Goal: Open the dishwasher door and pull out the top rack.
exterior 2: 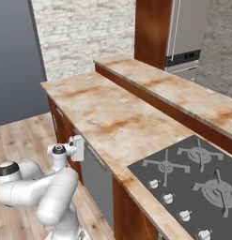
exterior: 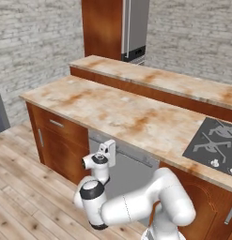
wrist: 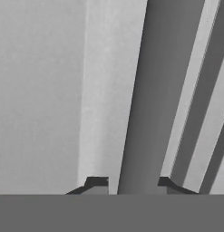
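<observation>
The dishwasher door (exterior: 129,176) is closed and sits under the front edge of the counter (exterior: 122,112), between the reddish-brown cabinet with a drawer (exterior: 61,140) on one side and the cabinet under the cooktop (exterior 2: 192,183) on the other. The hand (wrist: 131,183) is pressed close to the top of the door. In the hand view the bar handle (wrist: 152,99) runs between the two fingertips (wrist: 97,183), which stand apart on both sides of it; I cannot tell if they already touch the bar, so I judge the hand as spread around the handle and not yet clenched. The top rack is behind the closed door. The risk I see is a weak grasp: if the fingers close only on the edge of the bar, they may slip off when the arm pulls. Also the door swings down on a hinge, so a straight pull outward could strain the grasp or drag the hand off the handle.
</observation>
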